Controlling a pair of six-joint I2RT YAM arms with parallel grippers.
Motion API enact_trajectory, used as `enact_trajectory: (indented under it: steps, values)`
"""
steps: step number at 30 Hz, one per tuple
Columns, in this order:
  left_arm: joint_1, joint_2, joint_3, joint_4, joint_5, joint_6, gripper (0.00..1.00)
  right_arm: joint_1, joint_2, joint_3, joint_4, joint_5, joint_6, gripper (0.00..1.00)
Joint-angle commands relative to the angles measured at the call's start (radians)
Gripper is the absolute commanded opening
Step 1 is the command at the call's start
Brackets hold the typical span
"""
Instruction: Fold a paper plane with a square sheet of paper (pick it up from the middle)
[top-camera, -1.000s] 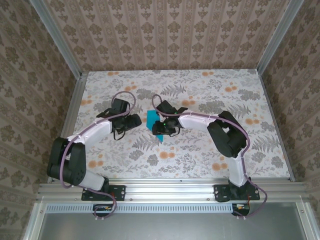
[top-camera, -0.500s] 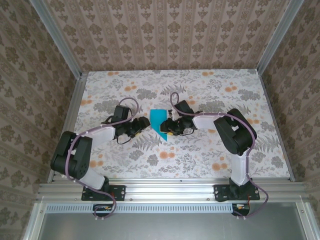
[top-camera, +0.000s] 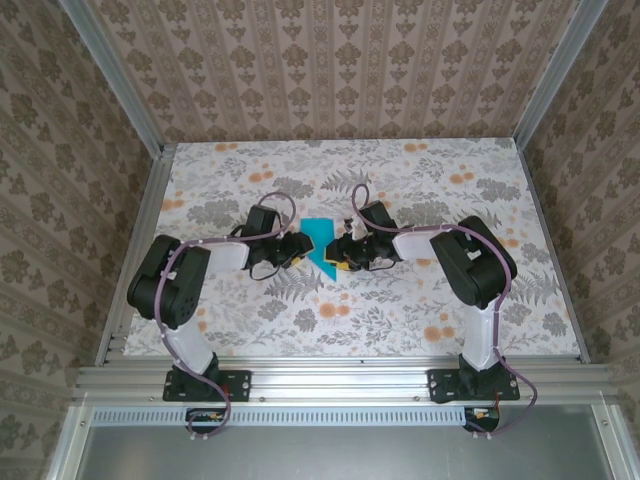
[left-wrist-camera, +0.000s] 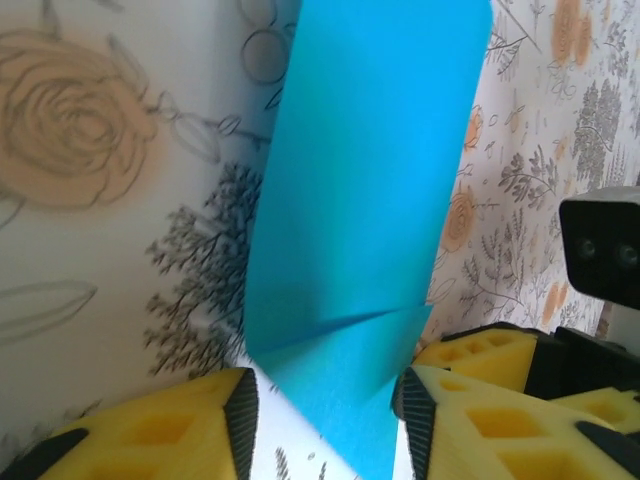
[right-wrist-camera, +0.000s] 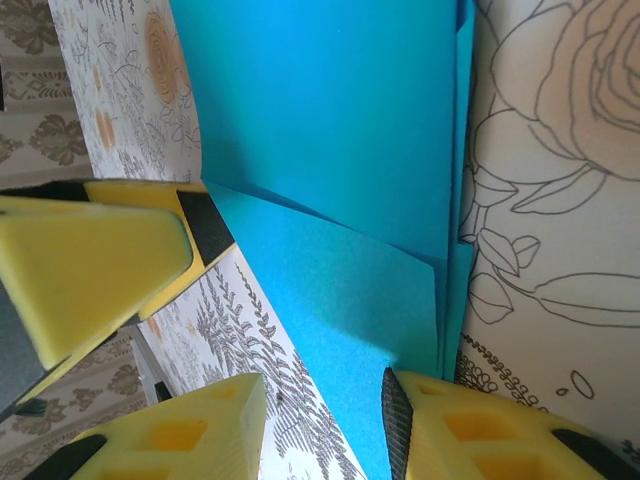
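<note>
The square sheet of paper (top-camera: 320, 245) lies flat in the middle of the bench (top-camera: 430, 300). It is already doubled into a narrow strip, with a slanted flap creased across its near end (left-wrist-camera: 350, 360), so I'd judge the folding only part done. Both arms lie low over the bench. The left arm (top-camera: 215, 255) and the right arm (top-camera: 425, 238) have their elbows pushed outward and their forearms pointing at each other, which brings the two sets of jaws just beside one another at that near end. The left jaws stand partly apart, yellow fingers (left-wrist-camera: 150, 435) planted either side of the paper's tapering tip. The right jaws straddle it from the other side in the same way, one finger (right-wrist-camera: 500, 435) at the sheet's edge, perhaps on it. Neither pair looks clenched on the sheet. My guess is that they bracket the paper so it can't slide while the flap is pressed or lifted. Thin paper like this could easily skid or buckle.
</note>
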Motion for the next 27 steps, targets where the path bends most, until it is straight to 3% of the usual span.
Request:
enact_trajectory:
  steps: [1,12,17,22,27]
  values:
    - [-0.003,0.039,0.040,0.049,0.042,-0.010,0.39,-0.021,0.018,-0.026,-0.026,0.016,0.007,0.39]
    - [-0.003,0.061,0.025,0.135,0.054,-0.033,0.23,-0.038,0.005,-0.013,-0.030,-0.004,-0.025,0.38]
    - [-0.002,0.057,0.021,0.123,0.035,-0.025,0.07,-0.039,-0.011,0.002,-0.066,-0.003,-0.073,0.38]
    - [-0.047,0.005,0.036,-0.016,-0.063,0.003,0.04,-0.038,-0.116,0.008,-0.139,0.080,-0.181,0.43]
    - [-0.118,-0.087,0.082,-0.240,-0.245,0.009,0.04,0.003,-0.248,-0.021,-0.226,0.316,-0.343,0.50]
